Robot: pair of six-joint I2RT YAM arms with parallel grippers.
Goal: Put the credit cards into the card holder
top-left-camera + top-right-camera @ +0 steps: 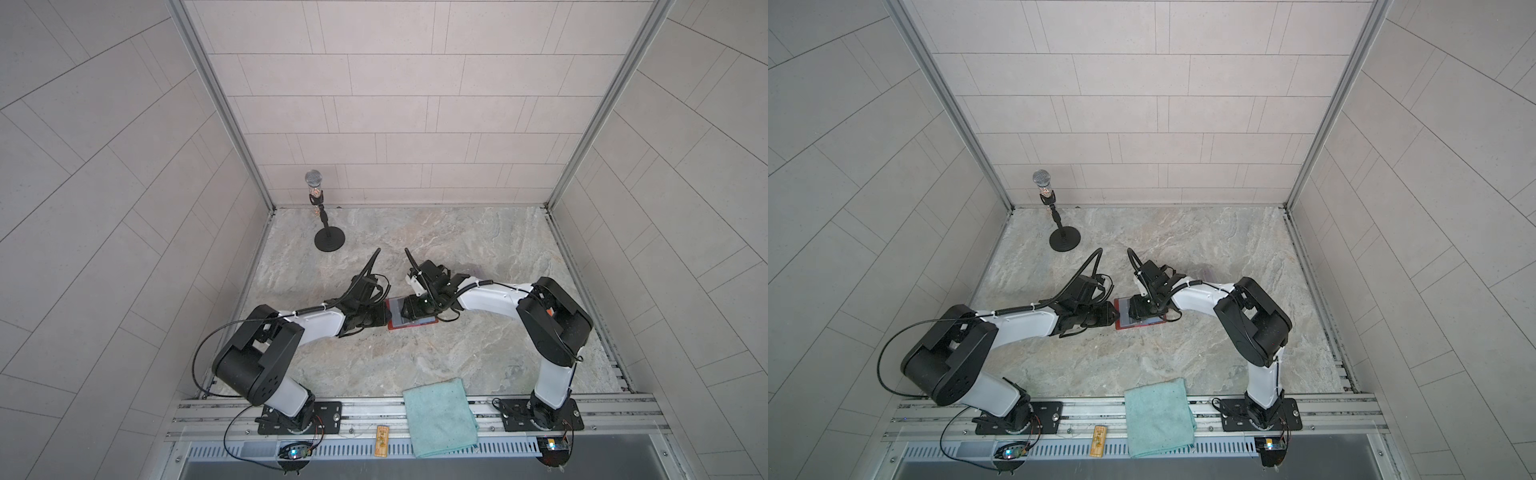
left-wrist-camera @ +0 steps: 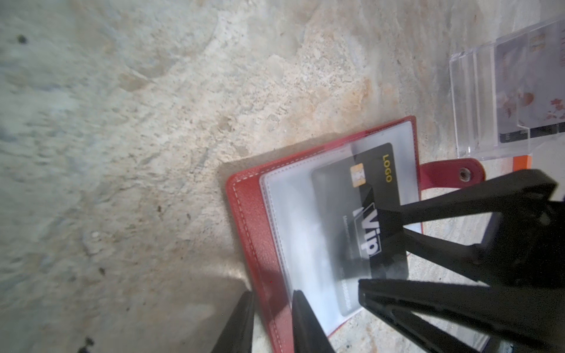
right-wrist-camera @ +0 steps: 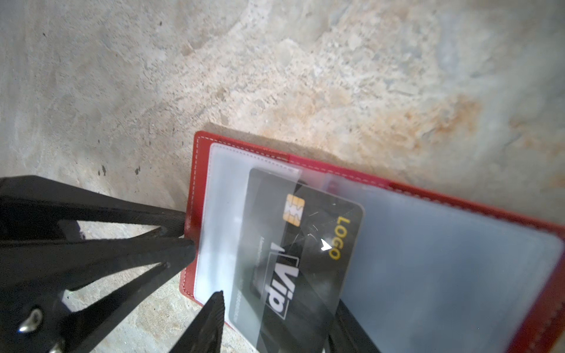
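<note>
the card holder [image 2: 250, 220] lies open mid-table, the black card [image 3: 330, 275] askew, half in its clear sleeve [image 3: 226, 189]. the right gripper [image 2: 370, 247] has jaws apart over it; the left gripper [image 2: 272, 293] brackets the holder's left edge, grip we cannot tell. we fear a crooked push jams the card or slides the holder

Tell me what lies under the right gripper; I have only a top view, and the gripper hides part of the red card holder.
Observer: In the right wrist view a black card lettered "Vip" lies on the open card holder, partly under a clear sleeve, its "LOGO" end uncovered.
Operator: Report the left side's grip.
Observer: The left gripper has its jaws astride the card holder's stitched edge; whether they clamp it, I cannot tell.
Operator: Look for more cards.
Observer: The left wrist view shows a clear plastic box near the card holder's snap tab, a pale card inside.
</note>
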